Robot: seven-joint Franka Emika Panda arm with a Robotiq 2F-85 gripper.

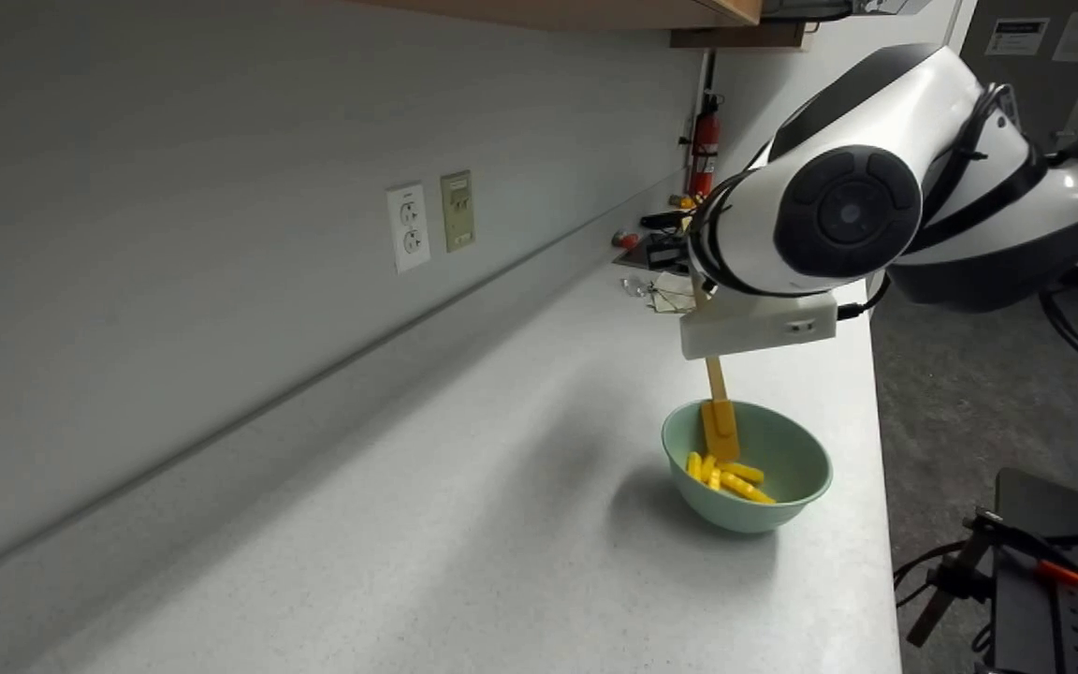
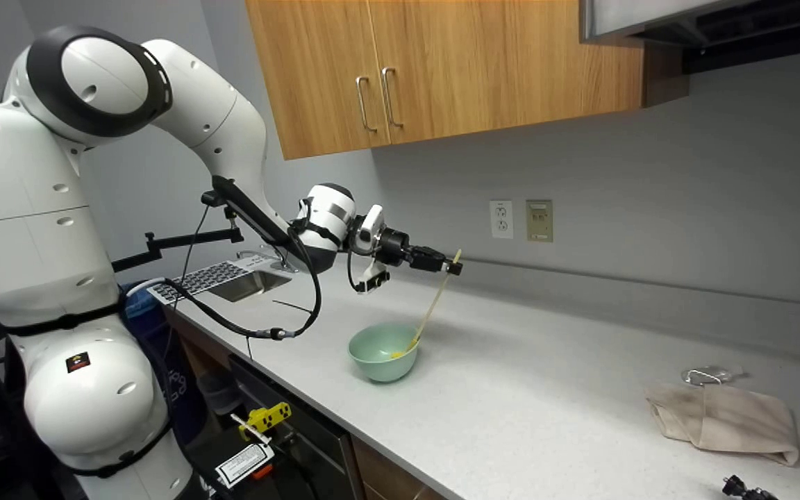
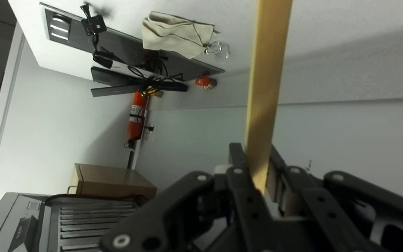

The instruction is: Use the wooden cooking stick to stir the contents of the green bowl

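Wooden cooking stick (image 3: 268,70) is gripped between the fingers (image 3: 237,155) of the gripper (image 3: 257,164), tilted, its orange blade (image 1: 721,431) inside the green bowl (image 1: 735,517). Blade is at the yellow pieces (image 1: 734,479), which lie grouped to one side; whether it touches them cannot be told. Bowl stands upright on the counter (image 1: 361,562); folded cloth (image 2: 726,420) lies well apart.

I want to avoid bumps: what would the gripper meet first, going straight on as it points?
Probably the gray wall behind the counter, low down. The gripper seems tilted downward and depth is unclear, so possibly the counter.
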